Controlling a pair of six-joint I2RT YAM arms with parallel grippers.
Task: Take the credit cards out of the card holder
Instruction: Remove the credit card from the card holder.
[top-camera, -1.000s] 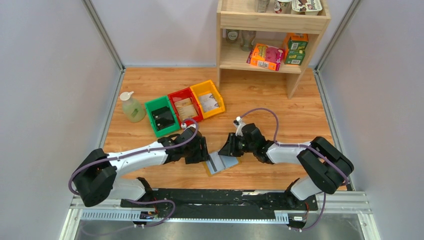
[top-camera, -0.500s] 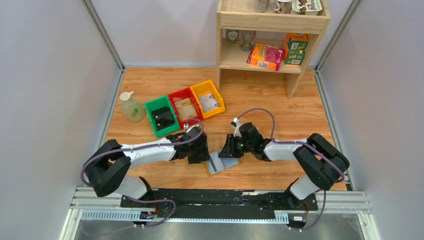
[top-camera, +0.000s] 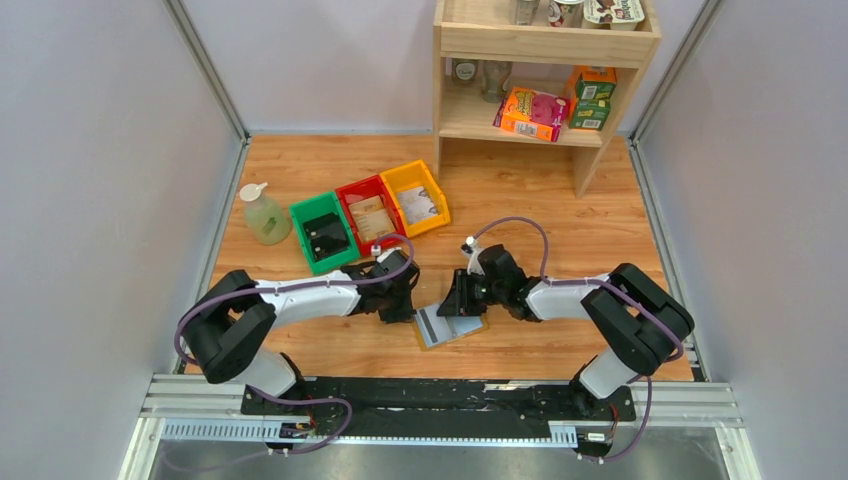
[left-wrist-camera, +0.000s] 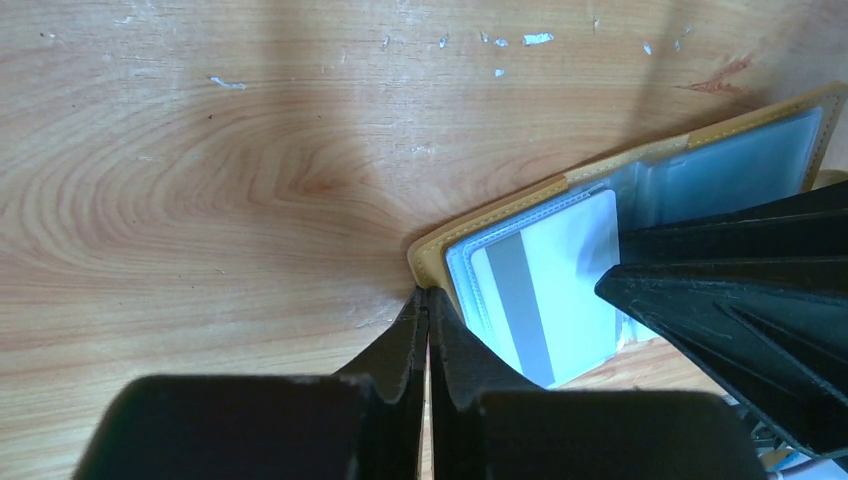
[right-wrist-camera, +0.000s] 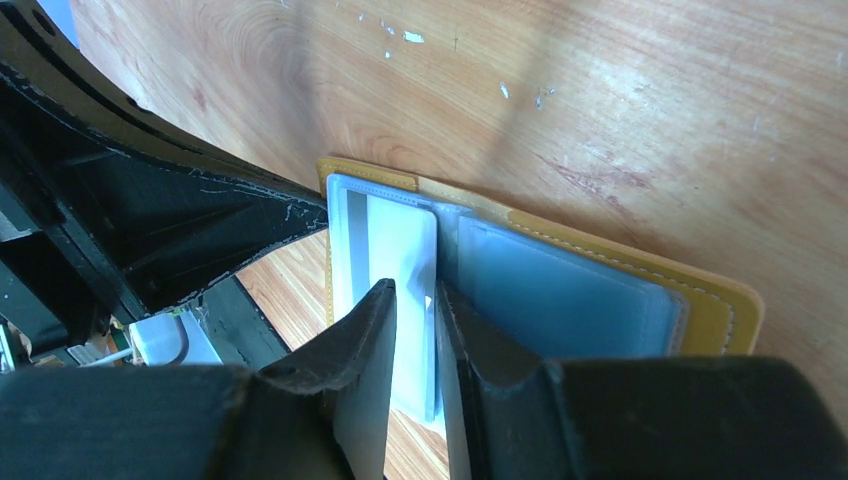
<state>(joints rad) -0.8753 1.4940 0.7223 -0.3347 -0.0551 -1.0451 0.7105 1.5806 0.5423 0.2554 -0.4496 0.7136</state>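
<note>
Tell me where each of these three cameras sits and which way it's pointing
Top external: above and behind the arms, looking down on table, both arms showing.
Left wrist: on the left arm, facing down past the left gripper at the card holder.
Right wrist: on the right arm, over the right gripper, facing down.
Both wrist views share the holder and striped card.

A scuffed wooden table (top-camera: 520, 215) carries the open card holder (top-camera: 450, 327), green, red and yellow bins (top-camera: 370, 212), a soap bottle (top-camera: 263, 214) and a wooden shelf unit (top-camera: 545, 75)
</note>
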